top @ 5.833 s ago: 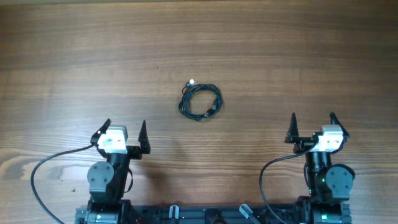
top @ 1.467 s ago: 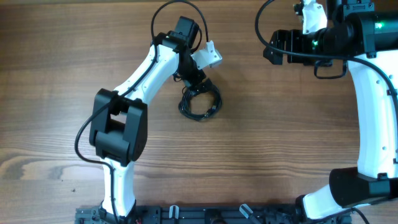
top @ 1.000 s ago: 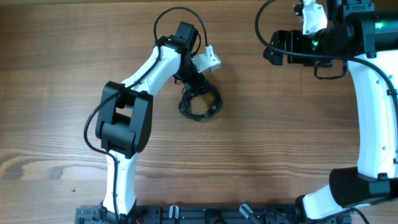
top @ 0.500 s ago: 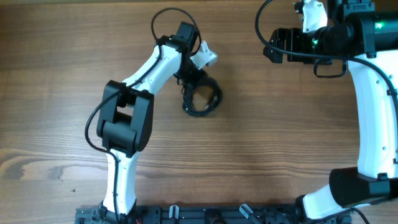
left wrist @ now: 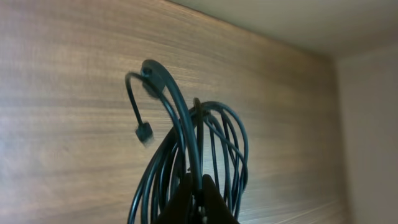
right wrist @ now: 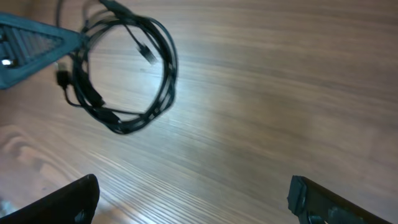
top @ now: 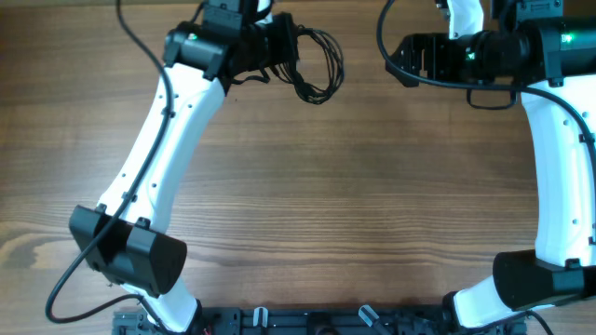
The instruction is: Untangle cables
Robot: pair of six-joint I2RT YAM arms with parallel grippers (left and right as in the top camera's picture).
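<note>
Cables (top: pixel 317 63) hang as one coiled bundle, seemingly clear of the table (top: pixel 372 205), far centre, pinched at the top by your L claw (top: pixel 282 51). R claw (top: pixel 402 60) is spread wide, just right of them. Step: start of pull-apart. Next, prob., R must take one loose plug end, not the whole coil.
</note>
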